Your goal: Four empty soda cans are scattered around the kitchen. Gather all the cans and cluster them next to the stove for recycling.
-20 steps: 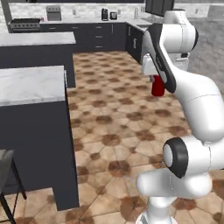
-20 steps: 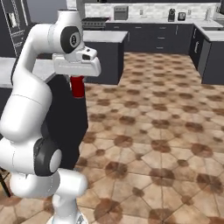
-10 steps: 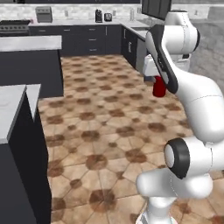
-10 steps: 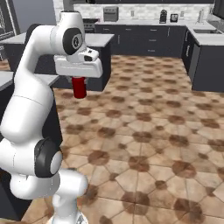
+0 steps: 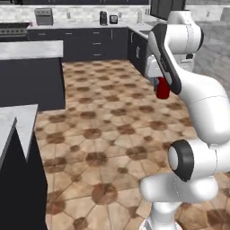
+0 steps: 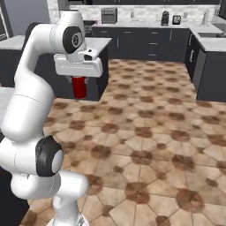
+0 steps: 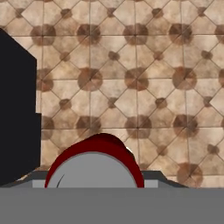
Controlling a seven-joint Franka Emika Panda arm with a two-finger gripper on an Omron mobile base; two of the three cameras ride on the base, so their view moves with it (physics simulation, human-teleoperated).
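A red soda can [image 5: 162,90] hangs upright under my gripper [image 5: 161,84], which is shut on its upper part, high above the tile floor. From the other side the same can [image 6: 80,87] shows below the white hand, with the gripper [image 6: 79,81] closed on it. In the hand view the can [image 7: 93,160] sits close at the bottom, red rim around a grey top, over brown tiles. The black stove [image 5: 12,28] stands at the far back left along the rear counter.
A dark island with a white top [image 5: 29,49] stands left of the can, and a nearer white counter corner [image 5: 13,120] juts in at the left. Dark cabinets [image 6: 207,66] line the right wall. A grey toaster oven [image 5: 43,16] sits on the back counter. Open tile floor [image 5: 103,121] lies ahead.
The whole picture has shifted in both base views, so the base has moved and the island and counters now stand elsewhere in view. The red can stays held the same way.
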